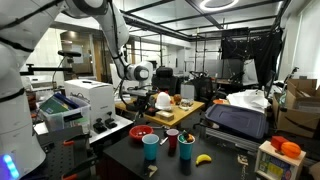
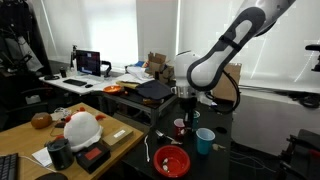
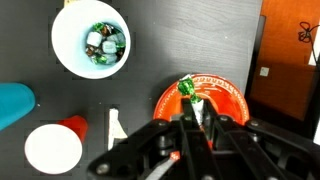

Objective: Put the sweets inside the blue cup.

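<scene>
In the wrist view my gripper [image 3: 197, 115] is shut on a green-wrapped sweet [image 3: 186, 90] and holds it over a red bowl [image 3: 225, 95]. A white-lined cup [image 3: 90, 40] at the top holds several more wrapped sweets. The blue cup [image 3: 12, 105] shows only at the left edge. In both exterior views the blue cup [image 1: 150, 147] [image 2: 204, 140] stands upright near the table's front. In an exterior view my gripper [image 2: 186, 115] hangs above the cups.
A red cup [image 3: 55, 145] [image 1: 172, 140] [image 2: 180, 128] stands beside the blue cup. The red bowl [image 1: 142, 132] [image 2: 172, 160] sits on the dark table. A banana [image 1: 203, 158] lies nearby. A printer [image 1: 85, 100] and a dark case [image 1: 235, 122] flank the area.
</scene>
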You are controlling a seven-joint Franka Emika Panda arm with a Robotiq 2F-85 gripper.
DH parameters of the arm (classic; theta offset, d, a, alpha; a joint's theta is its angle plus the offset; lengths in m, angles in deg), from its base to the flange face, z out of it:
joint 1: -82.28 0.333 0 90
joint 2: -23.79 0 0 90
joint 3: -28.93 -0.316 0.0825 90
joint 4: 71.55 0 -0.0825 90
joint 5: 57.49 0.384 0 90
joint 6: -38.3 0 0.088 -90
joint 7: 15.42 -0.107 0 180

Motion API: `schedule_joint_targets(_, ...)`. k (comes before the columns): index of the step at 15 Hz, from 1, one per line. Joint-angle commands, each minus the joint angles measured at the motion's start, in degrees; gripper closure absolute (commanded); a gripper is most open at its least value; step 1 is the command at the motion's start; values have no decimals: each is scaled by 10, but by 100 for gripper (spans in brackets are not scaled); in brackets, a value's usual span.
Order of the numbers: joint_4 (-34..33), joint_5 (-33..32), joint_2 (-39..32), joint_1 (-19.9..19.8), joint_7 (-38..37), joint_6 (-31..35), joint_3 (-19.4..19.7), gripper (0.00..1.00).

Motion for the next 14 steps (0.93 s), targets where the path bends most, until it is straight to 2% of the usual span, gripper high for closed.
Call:
schedule_joint_targets(1, 80, 12, 80, -6, -36, 10, 22, 97)
schedule_joint_targets(6, 130, 0, 119, -8, -88, 7, 61, 97)
schedule_joint_targets(14, 118, -68, 76, 6, -192, 5, 121, 97)
